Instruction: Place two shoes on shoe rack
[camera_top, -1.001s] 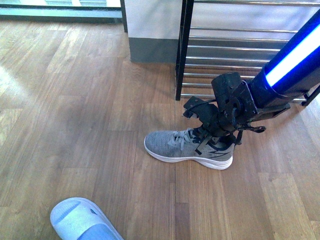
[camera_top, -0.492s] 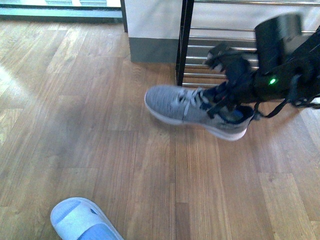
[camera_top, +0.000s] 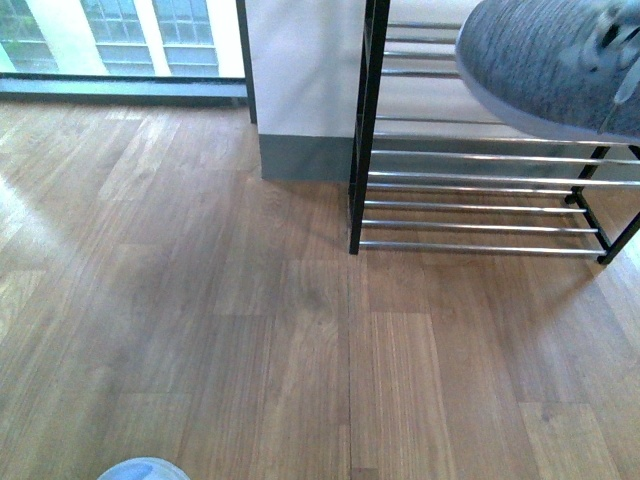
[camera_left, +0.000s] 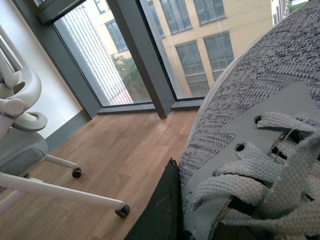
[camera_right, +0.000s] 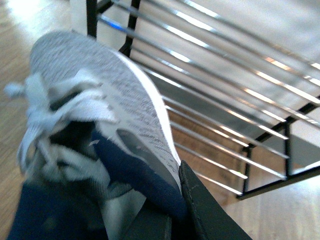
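- My right jaws are clamping the grey sneaker at its navy collar, aloft.
- Shoe rack bars are sitting just beyond those jaws; I'm mid-carry.
- Next I'm needing to level the sole over a shelf, lower, release.
- Left jaws touching grey knit; cannot tell if gripping.
- Blue slide lying on floor, well away from both.

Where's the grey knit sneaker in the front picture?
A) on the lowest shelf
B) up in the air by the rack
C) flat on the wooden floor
B: the white-soled grey knit sneaker hangs high before the black-framed, chrome-barred shoe rack.
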